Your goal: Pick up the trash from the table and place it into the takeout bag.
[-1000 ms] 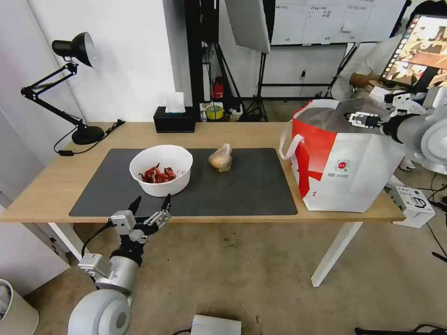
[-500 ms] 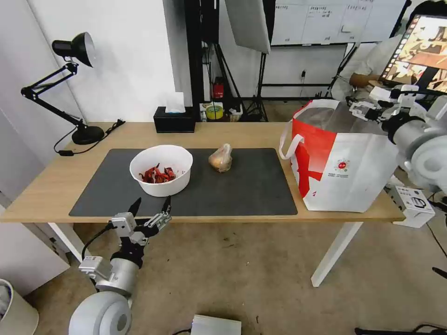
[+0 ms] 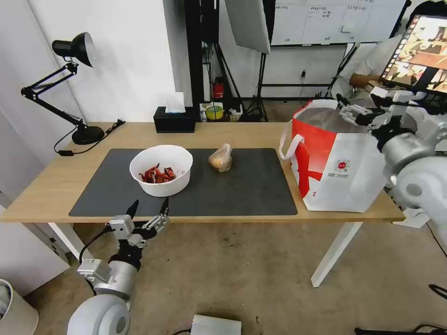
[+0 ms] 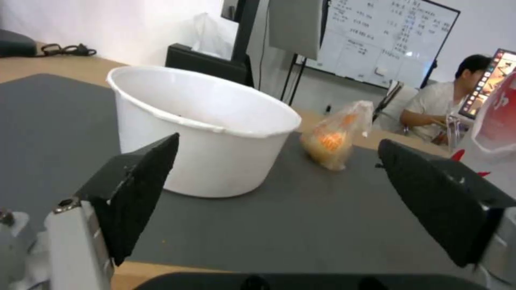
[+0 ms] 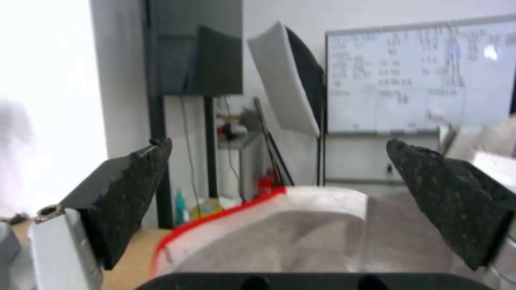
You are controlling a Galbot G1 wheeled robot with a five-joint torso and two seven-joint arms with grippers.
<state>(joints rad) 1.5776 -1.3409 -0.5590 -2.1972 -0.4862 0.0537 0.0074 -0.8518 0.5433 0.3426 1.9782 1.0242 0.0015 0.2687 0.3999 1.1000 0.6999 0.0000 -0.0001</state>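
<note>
takeout bag (image 3: 342,160) stands on the wood table (image 3: 260,135) by a grey mat (image 3: 251,186); both end effectors agape, empty.

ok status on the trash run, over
Left gripper open, low at table's near edge by white bowl. Right gripper open, empty, above takeout bag. Small food bag on mat, unobstructed.

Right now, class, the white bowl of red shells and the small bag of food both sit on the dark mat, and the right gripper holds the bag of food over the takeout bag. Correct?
Not quite. The right gripper is open and empty over the takeout bag; the right wrist view shows nothing between its fingers. The head view shows the bowl and bag of food both on the mat.
</note>
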